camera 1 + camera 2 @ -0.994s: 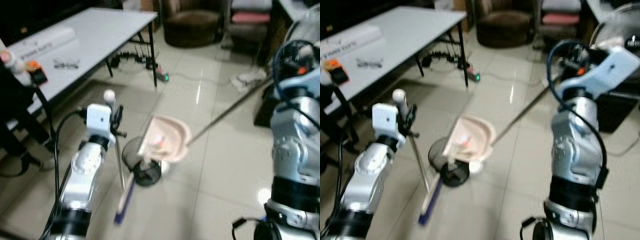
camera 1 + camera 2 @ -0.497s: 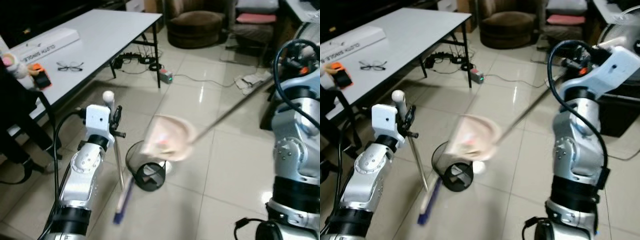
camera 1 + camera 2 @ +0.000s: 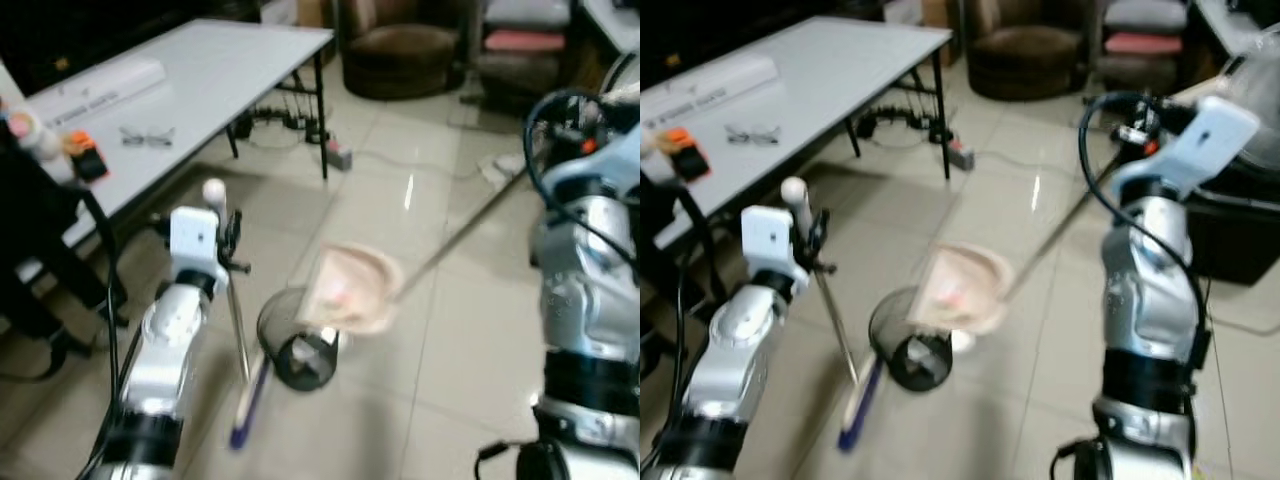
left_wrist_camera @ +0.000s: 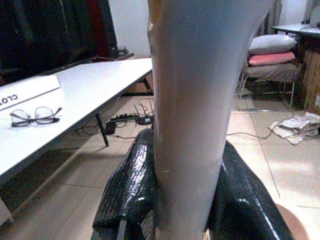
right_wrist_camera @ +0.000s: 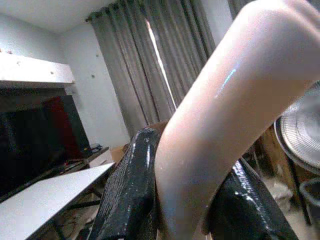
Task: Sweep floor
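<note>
- Dustpan (image 3: pixel 350 290): motion-blurred; contents read only as a pinkish smear, too soft to identify.
- Dustpan handle (image 3: pixel 470 225): upper end was lost behind the right arm's cables.
- Bin (image 3: pixel 905 345): right rim partly covered by the dustpan; inside was too blurred to tell.
- Broom (image 3: pixel 235 310): head (image 3: pixel 248 400) smeared, bristles not separable.
- Broom handle (image 4: pixel 192 100): cut off by the frame edges in the left wrist view; it hid the gap between the fingers (image 4: pixel 127 185).
- Dustpan handle in the right wrist view: also cut off; fingers (image 5: pixel 130 190) partly covered.
- Worktop (image 3: pixel 200 80): near end cropped; printed label and small orange item (image 3: pixel 88 160) unreadable.
- Black bag: cut off at the left edge.
</note>
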{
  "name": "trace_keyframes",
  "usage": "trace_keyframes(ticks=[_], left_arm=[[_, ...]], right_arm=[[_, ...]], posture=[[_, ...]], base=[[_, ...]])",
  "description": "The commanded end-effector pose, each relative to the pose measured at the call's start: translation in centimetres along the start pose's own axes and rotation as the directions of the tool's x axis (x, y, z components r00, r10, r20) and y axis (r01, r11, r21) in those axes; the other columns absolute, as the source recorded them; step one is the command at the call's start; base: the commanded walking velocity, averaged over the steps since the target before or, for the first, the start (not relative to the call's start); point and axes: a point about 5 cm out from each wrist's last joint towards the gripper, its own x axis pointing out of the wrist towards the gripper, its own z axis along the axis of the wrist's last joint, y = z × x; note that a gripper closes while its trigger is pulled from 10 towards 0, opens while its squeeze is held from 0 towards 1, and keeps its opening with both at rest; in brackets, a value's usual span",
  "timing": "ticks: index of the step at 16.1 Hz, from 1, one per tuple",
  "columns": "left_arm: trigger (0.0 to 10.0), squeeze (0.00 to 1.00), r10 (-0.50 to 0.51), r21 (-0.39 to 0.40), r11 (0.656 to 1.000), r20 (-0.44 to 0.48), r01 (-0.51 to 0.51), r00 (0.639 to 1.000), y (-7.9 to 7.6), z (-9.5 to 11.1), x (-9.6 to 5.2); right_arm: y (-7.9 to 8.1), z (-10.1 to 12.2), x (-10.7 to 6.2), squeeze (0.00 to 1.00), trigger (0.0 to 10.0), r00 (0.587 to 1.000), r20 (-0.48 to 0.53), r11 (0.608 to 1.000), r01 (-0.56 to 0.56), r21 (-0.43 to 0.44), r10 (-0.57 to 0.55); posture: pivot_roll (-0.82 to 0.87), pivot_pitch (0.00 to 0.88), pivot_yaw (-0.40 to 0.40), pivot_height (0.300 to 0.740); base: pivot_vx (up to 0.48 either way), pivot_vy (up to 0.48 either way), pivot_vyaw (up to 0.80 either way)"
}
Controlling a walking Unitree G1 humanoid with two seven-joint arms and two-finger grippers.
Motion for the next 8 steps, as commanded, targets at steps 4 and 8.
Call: trace_keyframes(ticks=[4, 8], left_arm=[[10.0, 0.00, 0.032, 0.025, 0.999, 0.025, -0.033, 0.999, 0.8, 0.6, 0.2], [10.0, 0.00, 0.026, 0.023, 0.999, 0.021, -0.027, 0.999, 0.5, 0.5, 0.2]], right_arm=[[2.5, 0.8, 1.0, 0.00, 10.0, 0.989, 0.093, 0.994, -0.113, 0.003, 0.112], [3.4, -0.1, 1.5, 0.00, 10.0, 0.985, 0.101, 0.989, -0.137, -0.048, 0.142]], posture=[[-0.10, 0.000, 0.058, 0.740], [-0.10, 0.000, 0.055, 0.740]], base=[[0.000, 0.000, 0.00], [0.000, 0.000, 0.00]])
